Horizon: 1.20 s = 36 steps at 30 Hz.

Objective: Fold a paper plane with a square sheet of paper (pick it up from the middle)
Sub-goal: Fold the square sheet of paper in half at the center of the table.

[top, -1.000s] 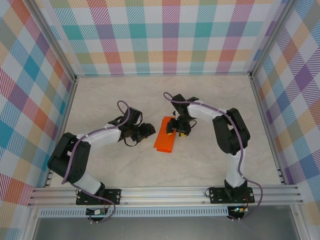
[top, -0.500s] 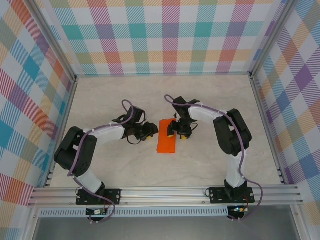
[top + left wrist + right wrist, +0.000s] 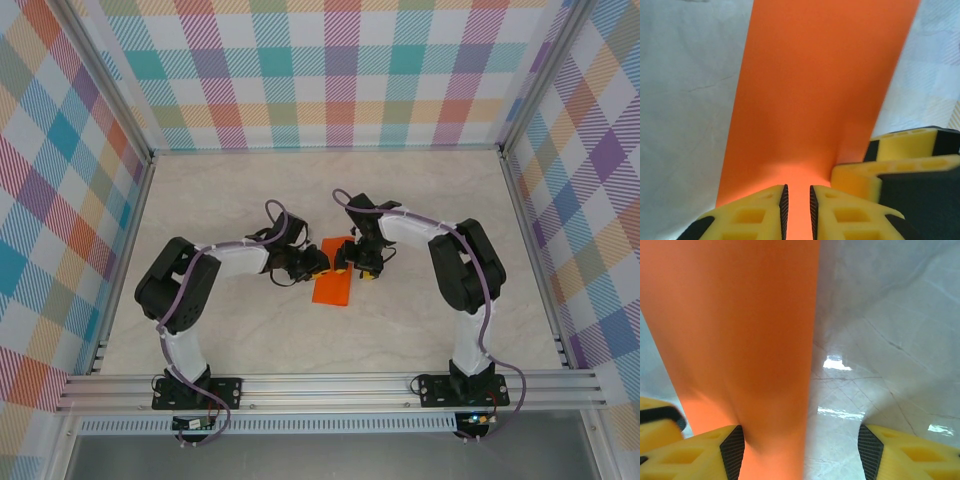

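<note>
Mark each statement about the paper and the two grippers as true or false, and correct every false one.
1. The paper is orange. True.
2. The paper lies on a plate. False: it lies flat on the bare table.
3. The right gripper is wide open, with one long edge of the paper running between its fingers. True.
4. The left gripper is open wider than the right one. False: its fingers leave only a narrow slit between them, above the paper.
</note>
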{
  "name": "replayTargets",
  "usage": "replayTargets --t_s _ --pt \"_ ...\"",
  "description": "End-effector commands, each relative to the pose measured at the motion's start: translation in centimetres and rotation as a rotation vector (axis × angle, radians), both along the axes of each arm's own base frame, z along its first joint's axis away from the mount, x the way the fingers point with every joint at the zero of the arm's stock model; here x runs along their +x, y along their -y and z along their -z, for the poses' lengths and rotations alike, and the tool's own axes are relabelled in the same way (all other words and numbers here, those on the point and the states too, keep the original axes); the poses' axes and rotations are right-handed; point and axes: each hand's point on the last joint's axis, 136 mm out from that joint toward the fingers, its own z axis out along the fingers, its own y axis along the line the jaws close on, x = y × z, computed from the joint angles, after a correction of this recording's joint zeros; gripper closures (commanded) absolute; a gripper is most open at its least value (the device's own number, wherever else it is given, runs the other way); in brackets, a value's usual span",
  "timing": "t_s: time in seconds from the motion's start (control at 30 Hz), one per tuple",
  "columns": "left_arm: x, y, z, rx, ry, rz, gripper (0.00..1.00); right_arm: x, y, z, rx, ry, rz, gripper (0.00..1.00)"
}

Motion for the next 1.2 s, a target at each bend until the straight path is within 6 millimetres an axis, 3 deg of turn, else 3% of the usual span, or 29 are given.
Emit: replayTargets --t_s 0.0,0.27,0.53,0.7,0.8,0.93,1.07,1.17 --pt "-0.4 0.5 1.0 0.024 -0.031 0.021 0.82 0.1 -0.4 -0.5 0.033 0.012 0.031 0.36" --pt "-0.6 0.5 1.6 0.048 -0.032 0.022 0.84 0.4 -0.7 -1.7 0.116 0.043 0.128 0.36" --pt "-0.4 0.6 1.5 0.048 -0.025 0.025 0.84 0.4 -1.0 -1.1 0.147 0.037 0.164 0.5" --pt "0.1 0.0 -0.6 0.053 0.042 -0.004 0.77 0.3 -0.4 -0.4 0.107 0.03 0.177 0.53" --pt "0.8 -2.1 -3.0 0.127 0.128 -0.079 0.71 0.2 -0.1 -0.2 0.079 0.02 0.162 0.52" --pt "1.2 -6.5 -5.1 0.276 0.207 -0.228 0.65 0.1 0.0 0.1 0.056 0.0 0.13 0.52" --pt "0.4 -9.6 -5.5 0.352 0.202 -0.311 0.65 0.1 0.4 0.1 0.024 -0.005 0.128 0.5" --pt "0.1 -10.3 -5.4 0.344 0.2 -0.339 0.63 0.1 0.4 0.3 0.019 -0.015 0.144 0.48"
